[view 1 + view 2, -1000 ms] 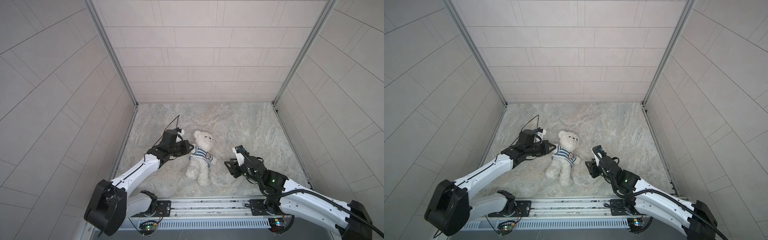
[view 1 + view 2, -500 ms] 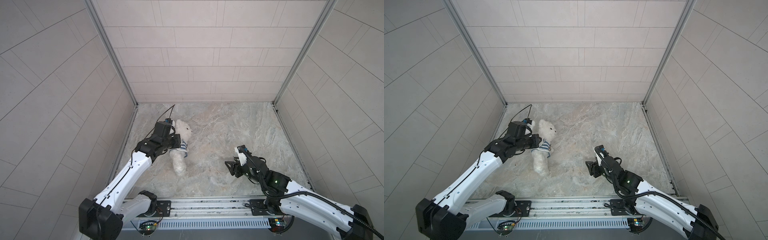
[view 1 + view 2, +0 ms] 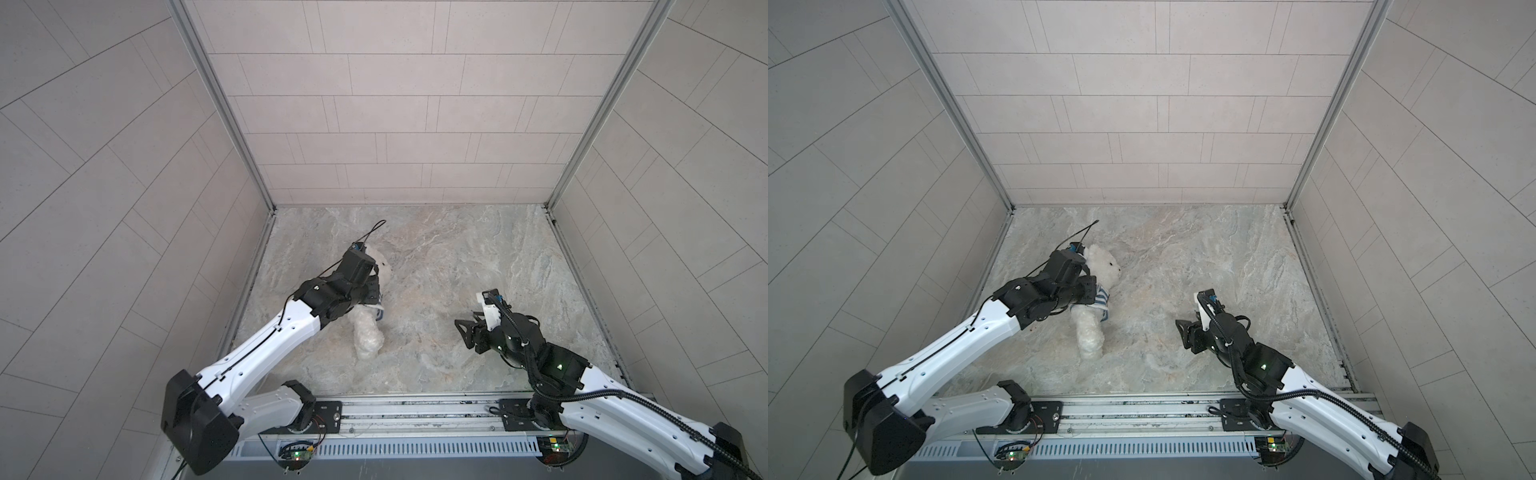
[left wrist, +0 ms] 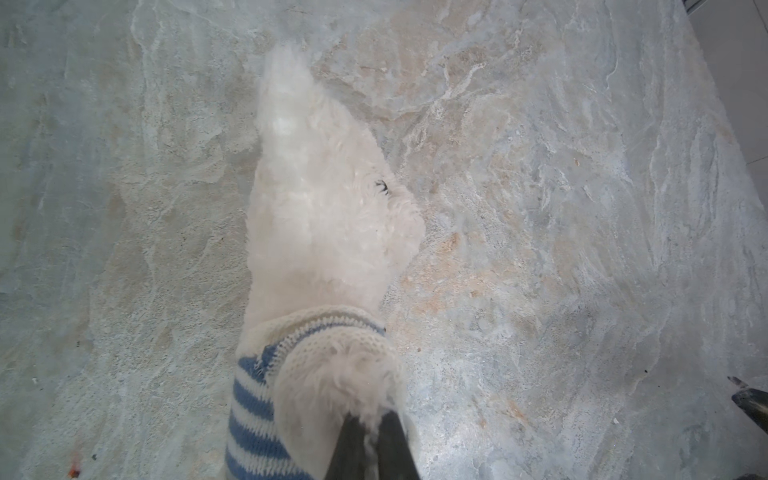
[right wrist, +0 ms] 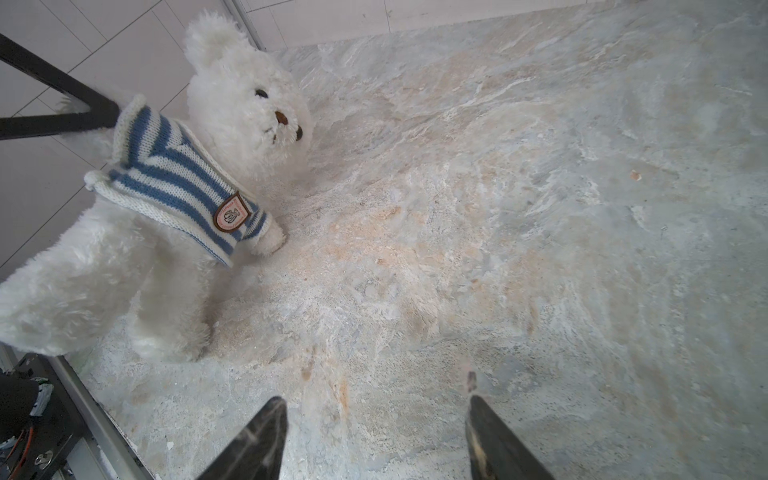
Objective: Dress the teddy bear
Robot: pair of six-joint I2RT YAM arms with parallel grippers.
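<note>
The teddy bear [image 3: 1087, 332], white and fluffy, is lying on its side left of the middle of the marble table, its head to the back and its legs [image 3: 365, 343] to the front. It wears a blue-and-white striped shirt [image 5: 174, 174] with a badge. My left gripper [image 4: 371, 419] is shut on the fluffy end of the bear's sleeved arm and holds it up; in both top views its wrist hides part of the bear [image 3: 384, 268]. My right gripper [image 5: 374, 403] is open and empty low over the bare table, well to the right of the bear [image 5: 245, 112]. It also shows in a top view [image 3: 1185, 332].
Tiled walls [image 3: 124, 208] close in the table on the left, back and right, and the bear is nearer the left wall. A metal rail [image 3: 415, 411] carrying both arm bases runs along the front edge. Bare marble [image 3: 1183, 270] lies between bear and right gripper.
The left gripper has turned the bear from lying on its back onto its side and carried it left and back. The right gripper's jaws have opened wider; that arm has barely moved.
</note>
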